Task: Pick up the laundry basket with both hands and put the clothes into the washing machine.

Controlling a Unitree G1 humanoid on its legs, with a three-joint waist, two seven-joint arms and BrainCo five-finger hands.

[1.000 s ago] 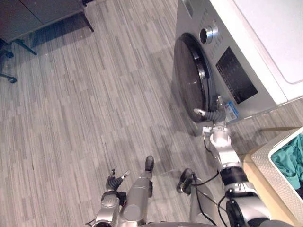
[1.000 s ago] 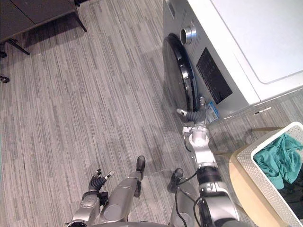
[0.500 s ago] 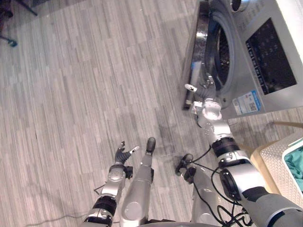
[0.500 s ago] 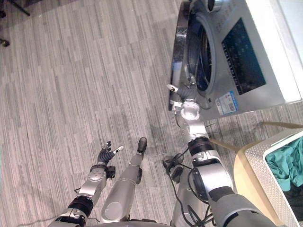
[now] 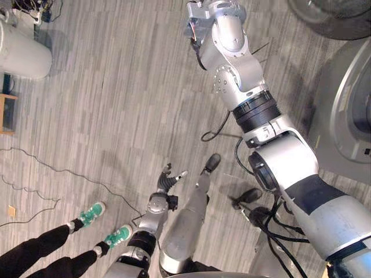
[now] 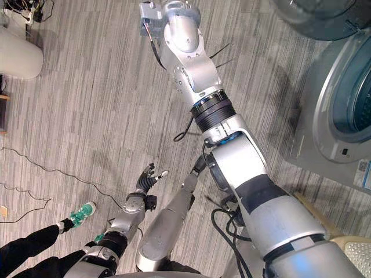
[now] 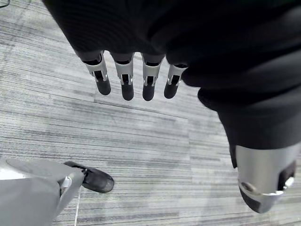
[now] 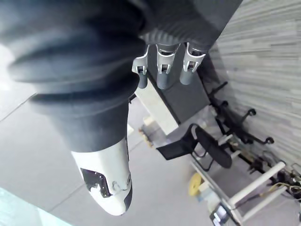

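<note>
Left hand (image 5: 167, 177) low over the wood-grain floor (image 5: 104, 104), fingers spread straight and holding nothing; right hand (image 8: 163, 75) carried high on its upraised arm, fingers likewise straight and empty, an office chair (image 8: 207, 146) beyond them. Washing machine (image 6: 342, 110) at the robot's right, drum opening exposed, well apart from both hands; the pale perforated corner at the lower right edge is probably the laundry basket (image 6: 359, 250), also clear of both hands. A person's legs (image 5: 35, 252) in green shoes (image 5: 90, 213) stand near the left hand.
</note>
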